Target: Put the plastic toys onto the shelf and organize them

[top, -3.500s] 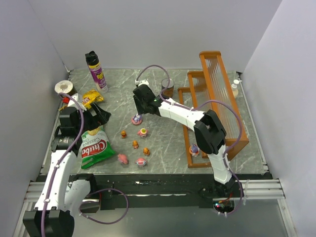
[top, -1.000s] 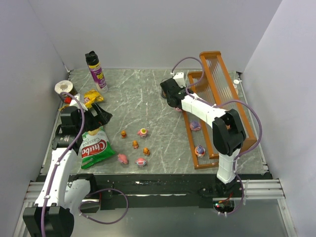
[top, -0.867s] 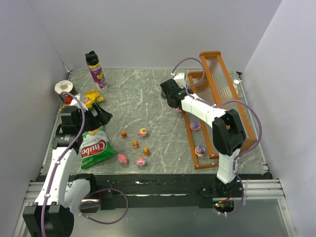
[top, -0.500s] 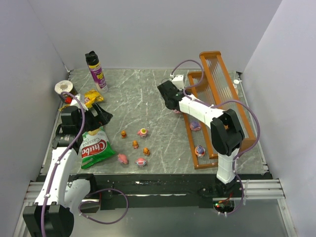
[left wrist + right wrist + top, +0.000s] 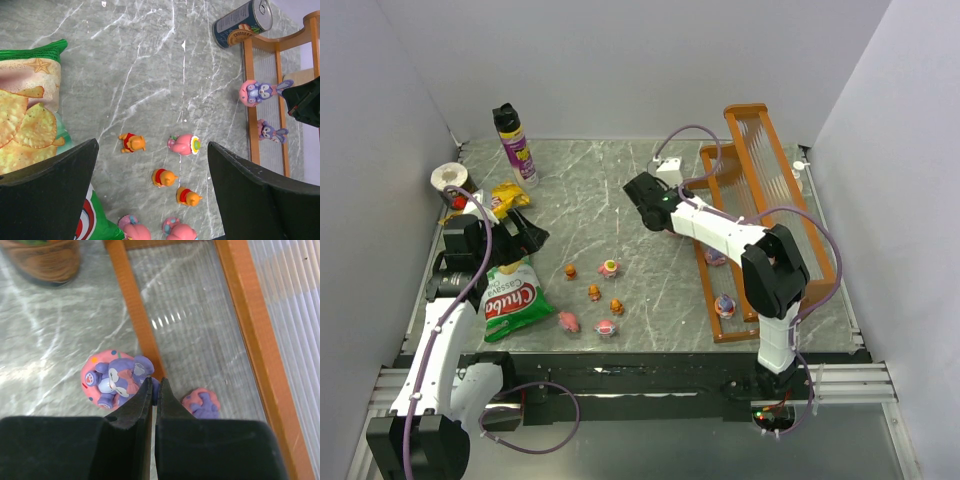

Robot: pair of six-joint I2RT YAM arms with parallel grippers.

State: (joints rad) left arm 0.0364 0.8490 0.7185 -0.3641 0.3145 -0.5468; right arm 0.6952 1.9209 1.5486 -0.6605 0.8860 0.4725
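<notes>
**Right gripper.** We find the fingers of the right gripper (image 5: 154, 385) pressed together, with a toy's ear between them. The tips hold a purple figurine (image 5: 116, 377) on a round pink base.

**Purple figurine.** It hangs in the air from the right gripper, on the table side of the shelf (image 5: 745, 108). Its ears are at the fingertips of the right gripper.

**Toys on the shelf.** We see two toys on the ribbed panel of the lowest tier. A second purple figurine (image 5: 717, 257) lies just inside the front rail. A third figurine (image 5: 724, 305) sits on the same tier, nearer the arm bases.

**Toys on the table.** Six toys lie loose between the two arms, well apart from the shelf. Three are orange figurines (image 5: 164, 177). Three are pink figurines (image 5: 183, 144), and two of these sit at the near edge of the group.

**Left gripper.** The fingers of the left gripper (image 5: 152, 150) stand wide apart and hold nothing. The gripper hangs above the table beside the green snack bag (image 5: 25, 100), facing the loose toys.

**Other items.** A can (image 5: 242, 22) is just beside the far end of the lowest tier. A spray can (image 5: 515, 145), a tape roll (image 5: 448, 177) and a yellow snack bag (image 5: 507, 195) occupy the far left part of the table.
</notes>
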